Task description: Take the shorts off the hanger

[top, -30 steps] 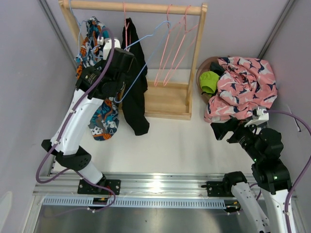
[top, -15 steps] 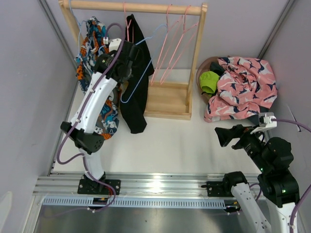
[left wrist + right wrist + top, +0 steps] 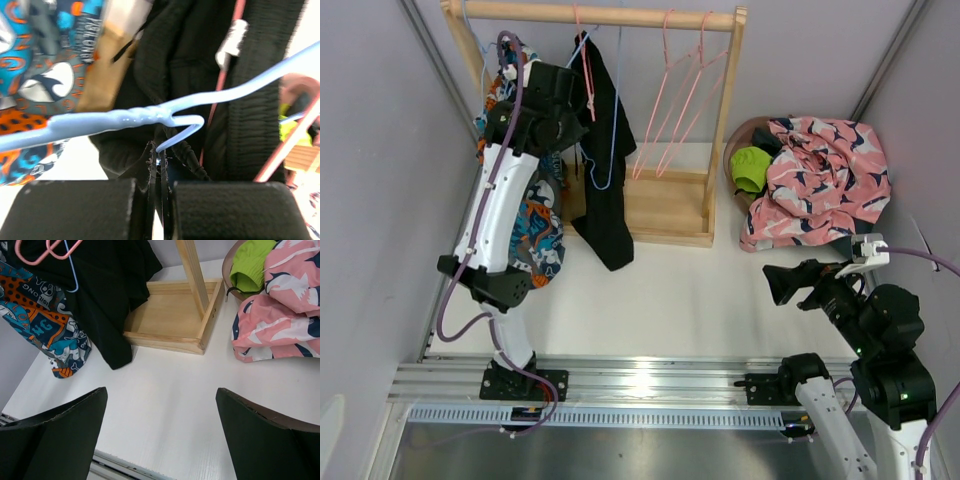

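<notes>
Two shorts on the rail, others down.
The right hand [image 3: 161, 392] hung high, fingers wide apart, over bare counter [image 3: 165, 375] with free room. Farther right, pink shorts [image 3: 820, 180] and lime green shorts [image 3: 750, 165] lay piled. At the rail [image 3: 620, 14], the left hand [image 3: 161, 185], fingers together, met the blue hanger [image 3: 125, 120] beside hanging black shorts [image 3: 605, 190] and multicolour shorts [image 3: 535, 240], probably to hang the empty hanger back up.
</notes>
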You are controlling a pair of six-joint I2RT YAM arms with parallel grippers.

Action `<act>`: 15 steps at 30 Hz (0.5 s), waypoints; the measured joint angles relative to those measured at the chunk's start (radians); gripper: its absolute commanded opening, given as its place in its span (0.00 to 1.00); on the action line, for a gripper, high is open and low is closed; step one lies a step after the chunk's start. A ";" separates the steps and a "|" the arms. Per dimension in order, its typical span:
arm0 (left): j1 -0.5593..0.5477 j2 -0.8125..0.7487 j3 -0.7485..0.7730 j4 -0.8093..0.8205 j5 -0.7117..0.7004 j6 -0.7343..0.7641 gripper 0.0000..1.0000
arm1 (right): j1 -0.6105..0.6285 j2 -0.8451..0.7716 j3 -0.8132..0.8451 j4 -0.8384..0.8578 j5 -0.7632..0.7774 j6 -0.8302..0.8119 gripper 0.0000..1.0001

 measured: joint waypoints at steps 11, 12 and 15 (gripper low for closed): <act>-0.077 -0.186 -0.121 0.061 0.026 0.003 0.00 | -0.017 -0.031 -0.015 -0.011 -0.002 -0.003 0.99; -0.085 -0.215 -0.134 0.062 0.024 0.007 0.00 | -0.018 -0.031 -0.018 -0.011 -0.003 -0.004 0.99; -0.106 -0.328 -0.175 0.057 0.018 0.022 0.00 | -0.025 -0.031 -0.027 -0.011 -0.008 -0.004 0.99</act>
